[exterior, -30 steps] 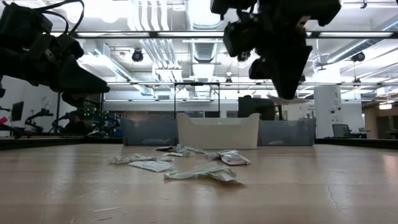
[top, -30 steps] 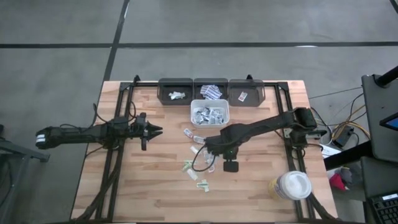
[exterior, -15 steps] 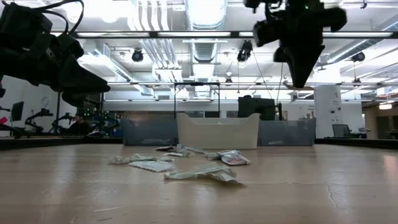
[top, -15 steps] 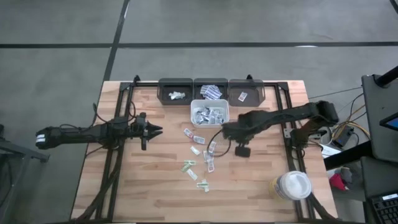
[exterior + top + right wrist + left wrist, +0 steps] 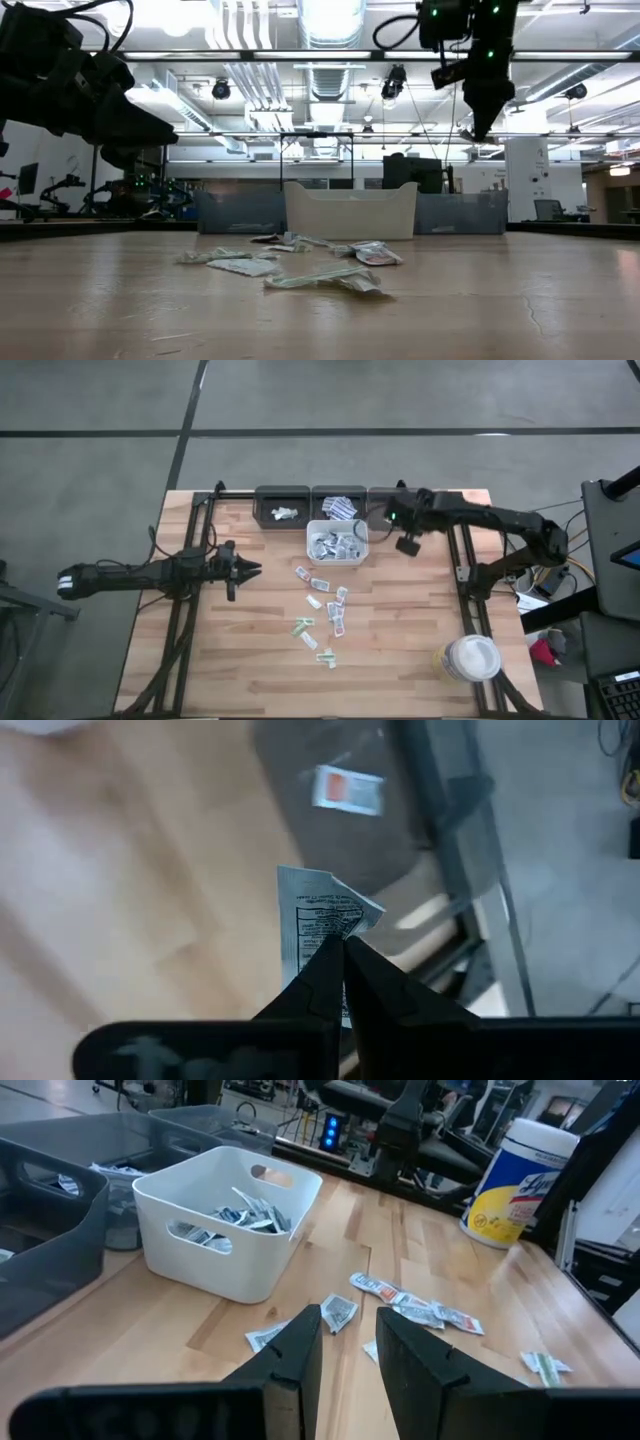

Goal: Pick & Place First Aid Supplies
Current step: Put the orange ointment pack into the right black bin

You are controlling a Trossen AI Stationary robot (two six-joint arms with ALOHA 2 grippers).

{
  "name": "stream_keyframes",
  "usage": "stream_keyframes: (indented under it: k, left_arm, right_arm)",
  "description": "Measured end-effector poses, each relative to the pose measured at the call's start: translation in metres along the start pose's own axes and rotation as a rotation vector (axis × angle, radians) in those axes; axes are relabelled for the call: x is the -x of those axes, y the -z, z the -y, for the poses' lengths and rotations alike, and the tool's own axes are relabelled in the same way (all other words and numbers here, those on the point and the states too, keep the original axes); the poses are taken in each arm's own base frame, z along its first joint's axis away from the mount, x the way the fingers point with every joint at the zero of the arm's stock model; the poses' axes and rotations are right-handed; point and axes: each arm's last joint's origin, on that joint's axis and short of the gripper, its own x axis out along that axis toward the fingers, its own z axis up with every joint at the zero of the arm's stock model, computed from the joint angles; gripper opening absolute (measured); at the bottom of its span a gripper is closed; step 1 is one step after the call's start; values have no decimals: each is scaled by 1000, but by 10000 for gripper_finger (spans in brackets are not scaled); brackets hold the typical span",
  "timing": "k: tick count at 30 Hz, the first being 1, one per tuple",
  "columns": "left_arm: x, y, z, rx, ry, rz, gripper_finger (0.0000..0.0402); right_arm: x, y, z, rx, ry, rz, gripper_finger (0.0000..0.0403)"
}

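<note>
Several first aid supplies, small white sachets (image 5: 322,608), lie scattered on the wooden table in front of a white bin (image 5: 337,544) that holds more. My right gripper (image 5: 393,515) hangs over the right-hand grey bin (image 5: 376,510) at the far edge. It is shut on one white printed sachet (image 5: 318,905). A red-and-white sachet (image 5: 347,790) lies in that bin below it. My left gripper (image 5: 252,568) waits open at the table's left, pointing toward the scattered sachets (image 5: 400,1295). My right gripper (image 5: 338,945) pinches the sachet's crumpled lower edge (image 5: 326,934) between its two fingertips, coming steeply from above. The rest of the sachet sticks out past the tips, lifted clear above the grey bin.
Two more grey bins (image 5: 283,507) (image 5: 338,505) stand in the far row, each with sachets inside. A white and yellow lidded tub (image 5: 468,658) stands at the near right corner. Black frame rails (image 5: 180,610) run along both sides of the table.
My right gripper, still shut on the sachet, has swung up from above the scattered sachets at mid-table toward the far right, ending over the right grey bin. It rolled and tipped on the way.
</note>
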Motion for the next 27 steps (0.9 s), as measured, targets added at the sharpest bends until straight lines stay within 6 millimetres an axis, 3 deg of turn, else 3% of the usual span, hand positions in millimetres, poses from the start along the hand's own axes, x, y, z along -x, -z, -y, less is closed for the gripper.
stream_keyframes:
  k: [6, 11, 27]
  left_arm:
    - [0, 0, 0, 40, -1, -1, 94]
    - [0, 0, 0, 47, -1, -2, 94]
    - [0, 0, 0, -10, -3, -2, 94]
  right_arm:
    - [-19, -13, 39, 7, 35, -23, 8]
    - [-30, -25, 59, -2, 48, -39, 8]
    - [-75, -70, 74, 136, -12, -136, 8]
